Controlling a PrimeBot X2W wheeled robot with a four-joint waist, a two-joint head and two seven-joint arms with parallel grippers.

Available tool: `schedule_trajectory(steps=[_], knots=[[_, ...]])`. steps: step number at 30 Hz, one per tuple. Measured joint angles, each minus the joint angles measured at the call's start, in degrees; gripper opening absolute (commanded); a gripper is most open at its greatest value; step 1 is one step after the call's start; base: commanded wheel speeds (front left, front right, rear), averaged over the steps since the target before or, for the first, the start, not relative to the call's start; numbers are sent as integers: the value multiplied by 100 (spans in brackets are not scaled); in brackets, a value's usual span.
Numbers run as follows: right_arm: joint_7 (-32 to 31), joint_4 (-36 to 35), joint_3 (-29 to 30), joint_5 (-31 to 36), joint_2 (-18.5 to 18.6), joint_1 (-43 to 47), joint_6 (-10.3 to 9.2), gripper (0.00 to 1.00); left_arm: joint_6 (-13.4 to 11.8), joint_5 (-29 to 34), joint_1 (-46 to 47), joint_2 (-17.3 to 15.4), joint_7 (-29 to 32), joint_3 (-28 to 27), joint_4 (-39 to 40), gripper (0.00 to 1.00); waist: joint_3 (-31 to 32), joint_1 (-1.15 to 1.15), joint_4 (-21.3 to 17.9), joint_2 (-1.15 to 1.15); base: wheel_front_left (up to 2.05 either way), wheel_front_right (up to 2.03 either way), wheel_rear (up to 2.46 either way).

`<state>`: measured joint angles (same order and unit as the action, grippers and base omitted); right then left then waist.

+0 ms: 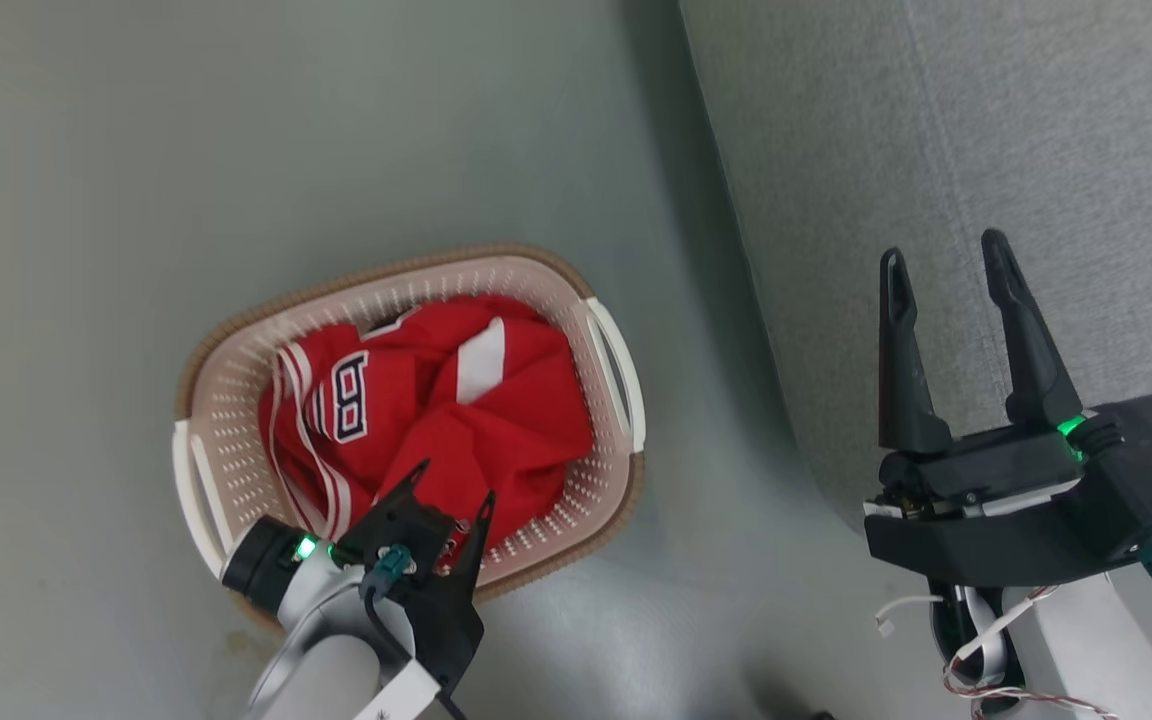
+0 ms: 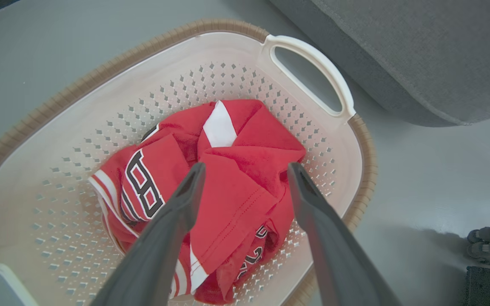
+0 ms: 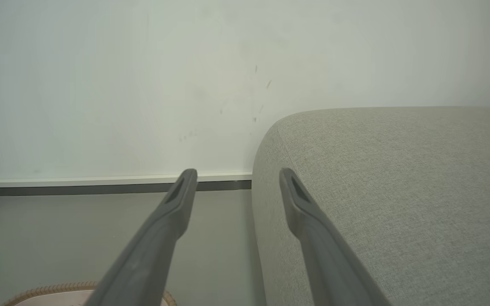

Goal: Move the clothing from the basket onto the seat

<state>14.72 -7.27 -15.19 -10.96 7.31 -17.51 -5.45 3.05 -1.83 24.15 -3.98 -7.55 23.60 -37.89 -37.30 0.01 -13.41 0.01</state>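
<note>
Crumpled red clothing [image 1: 436, 410] [image 2: 236, 187] with white panels and dark numerals lies in the cream basket [image 1: 216, 400] [image 2: 79, 127] on the floor. My left gripper [image 1: 454, 482] [image 2: 245, 170] hangs open over the near side of the pile, fingers apart, nothing between them. The grey seat [image 1: 986, 150] [image 2: 398, 51] [image 3: 398, 191] fills the right of the head view. My right gripper [image 1: 946, 255] [image 3: 236, 174] stands open above the seat's left edge, holding nothing.
Grey floor [image 1: 136, 150] surrounds the basket, with a gap between the basket's right handle [image 1: 616, 370] and the seat's edge. A pale wall [image 3: 143, 85] with a baseboard stands behind the seat. The basket's brown rim [image 3: 58, 291] peeks in at the bottom of the right wrist view.
</note>
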Motion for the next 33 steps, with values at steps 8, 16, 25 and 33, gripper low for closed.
schedule_trajectory(steps=[8, 16, 25, 33], knots=[[0, -166, 10, 12, -64, -222, 25, 100, 0, 154, 366, -64, 51, 5, -241, 100, -533, 0, -108, 0, 0, 0, 0], [0, -327, 48, 41, -118, -489, 26, 100, -77, 201, 931, -260, 91, -140, -390, 100, -1144, 0, -180, 0, 0, 0, 0], [0, -241, 97, 63, -183, -789, 44, 100, -178, 249, 1347, -304, 90, -189, -664, 88, -1690, 0, -221, 0, 0, 0, 0], [1, -49, 98, 92, -240, -910, 68, 100, -201, 304, 1567, -258, -36, -109, -932, 0, -1726, -1, -225, -1, 0, 0, 0]])
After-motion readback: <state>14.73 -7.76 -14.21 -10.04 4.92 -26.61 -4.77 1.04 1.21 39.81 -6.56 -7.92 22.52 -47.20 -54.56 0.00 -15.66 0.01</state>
